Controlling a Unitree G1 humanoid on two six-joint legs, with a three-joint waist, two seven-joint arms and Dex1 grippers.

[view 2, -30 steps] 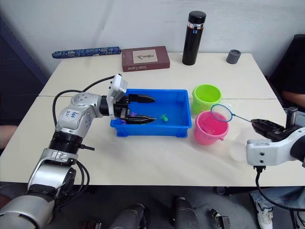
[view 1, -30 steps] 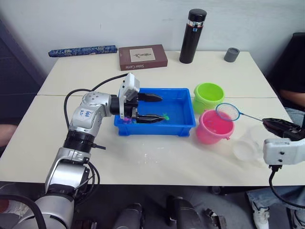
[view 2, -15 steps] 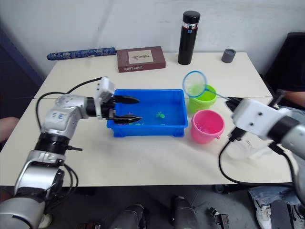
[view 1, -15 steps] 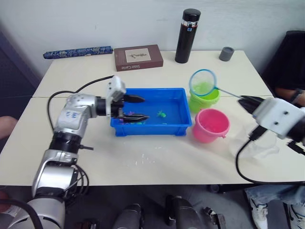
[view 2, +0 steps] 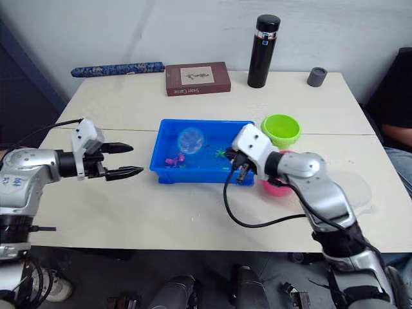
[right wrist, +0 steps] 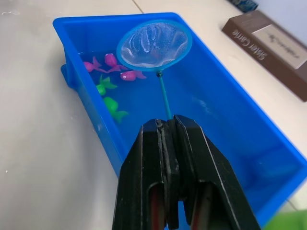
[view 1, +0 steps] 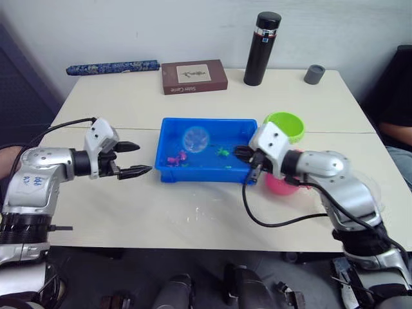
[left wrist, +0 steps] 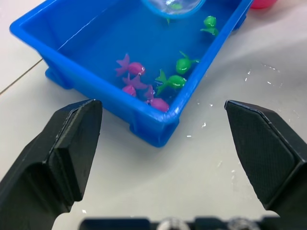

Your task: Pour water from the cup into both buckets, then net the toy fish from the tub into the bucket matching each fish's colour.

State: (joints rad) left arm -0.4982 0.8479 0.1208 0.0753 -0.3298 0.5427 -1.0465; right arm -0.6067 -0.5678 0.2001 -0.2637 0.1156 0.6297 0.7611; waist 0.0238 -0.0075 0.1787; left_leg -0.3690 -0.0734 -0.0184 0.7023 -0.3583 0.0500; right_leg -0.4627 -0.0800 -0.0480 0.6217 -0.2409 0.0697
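Note:
The blue tub sits mid-table with pink fish and green fish lying in it. My right gripper is shut on the net's thin handle at the tub's right end. The net's blue hoop hovers over the tub's middle, above the fish. To the left of the tub my left gripper is open and empty, clear of the rim. The green bucket stands right of the tub. The pink bucket is mostly hidden behind my right arm. The clear cup lies at the far right.
A tall black flask, a grey cap, a brown book and a blue patterned roll line the table's far edge. Water drops spot the table by the tub. A person sits at the right edge.
My right arm has swung the net leftward from above the buckets to over the tub. My left gripper has drawn back out of the tub to its left, still open.

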